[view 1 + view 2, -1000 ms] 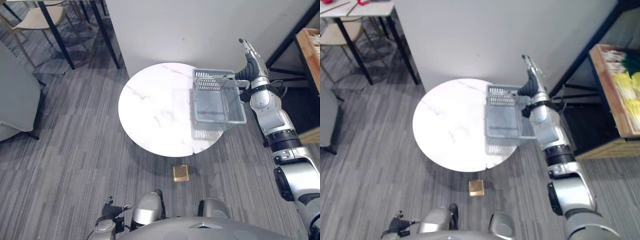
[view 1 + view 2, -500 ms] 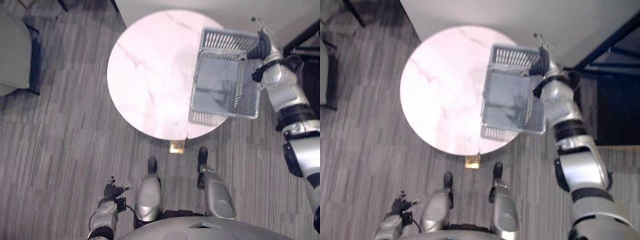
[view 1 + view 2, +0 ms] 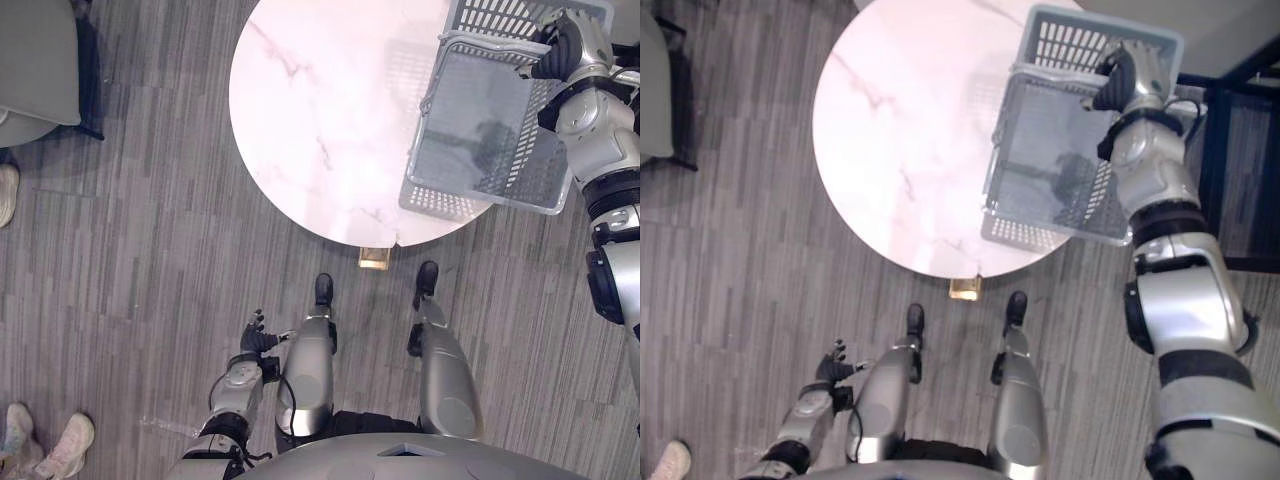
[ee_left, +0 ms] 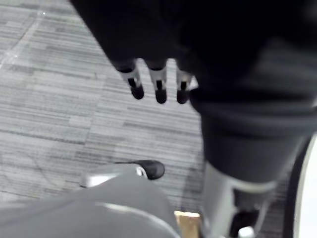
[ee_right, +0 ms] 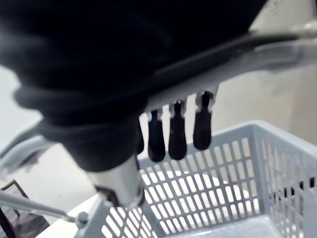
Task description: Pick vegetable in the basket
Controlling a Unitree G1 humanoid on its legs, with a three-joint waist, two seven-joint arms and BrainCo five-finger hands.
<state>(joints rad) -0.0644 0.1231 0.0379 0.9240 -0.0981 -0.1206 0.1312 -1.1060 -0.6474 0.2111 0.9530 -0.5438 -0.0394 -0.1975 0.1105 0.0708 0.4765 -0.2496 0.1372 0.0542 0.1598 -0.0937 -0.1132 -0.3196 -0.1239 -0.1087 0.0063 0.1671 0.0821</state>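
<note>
Grey plastic basket (image 3: 470, 205), looks empty, hangs upper right over table (image 3: 320, 110) edge; your right hand (image 3: 562, 48) fingers closing round handle (image 5: 282, 49). Left hand (image 3: 254, 335) relaxed open, lower left. Risk: swinging basket clips table, slips off fingers.

Two arms, silver-grey. Left arm: hangs low at the robot's left side; the left robot hand (image 3: 254, 338) sits well above the floor, its fingers (image 4: 159, 91) straight and relaxed, holding nothing. Right arm: stretched forward and raised, wrist under a dark ribbed cover; the right robot hand (image 3: 1127, 76) has its fingers (image 5: 171, 133) closing round the basket handle (image 5: 287, 49), not yet gripping it.
</note>
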